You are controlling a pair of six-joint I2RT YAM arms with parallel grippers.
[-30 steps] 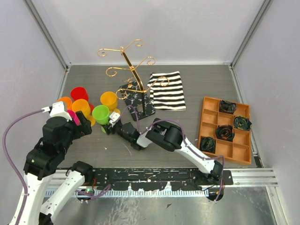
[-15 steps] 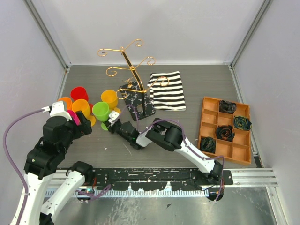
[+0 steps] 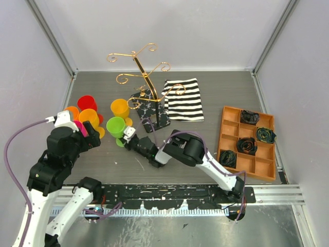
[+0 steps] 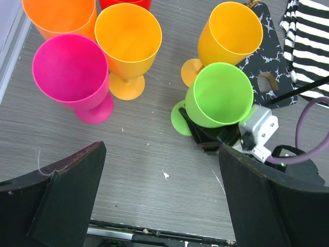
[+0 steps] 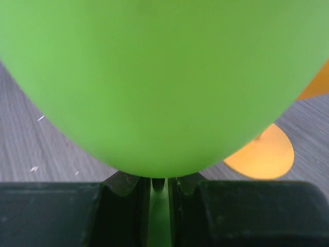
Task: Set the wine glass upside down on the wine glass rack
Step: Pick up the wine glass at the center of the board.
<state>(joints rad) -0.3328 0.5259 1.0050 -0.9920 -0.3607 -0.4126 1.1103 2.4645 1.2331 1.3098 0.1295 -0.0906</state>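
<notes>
The green wine glass (image 3: 116, 126) stands upright left of the rack, bowl mouth up, and fills the right wrist view (image 5: 159, 77). My right gripper (image 3: 125, 138) is shut on its thin stem just under the bowl (image 5: 159, 206); the left wrist view shows it low behind the glass (image 4: 221, 95). The wine glass rack (image 3: 145, 82), gold wire with scroll arms on a black veined base (image 3: 150, 109), stands at centre back with nothing hanging on it. My left gripper (image 4: 162, 206) hovers open over bare table, near the pink glass (image 4: 72, 72).
Red (image 3: 86, 102), orange (image 3: 88, 117) and pink glasses cluster at the left; a yellow-orange one (image 3: 120, 109) stands just behind the green glass. A striped cloth (image 3: 183, 99) lies right of the rack. An orange compartment tray (image 3: 229, 131) sits at the right.
My right gripper has closed on the green glass's stem. Glass and gripper have shifted slightly right and toward the near edge. The left arm has not moved.
</notes>
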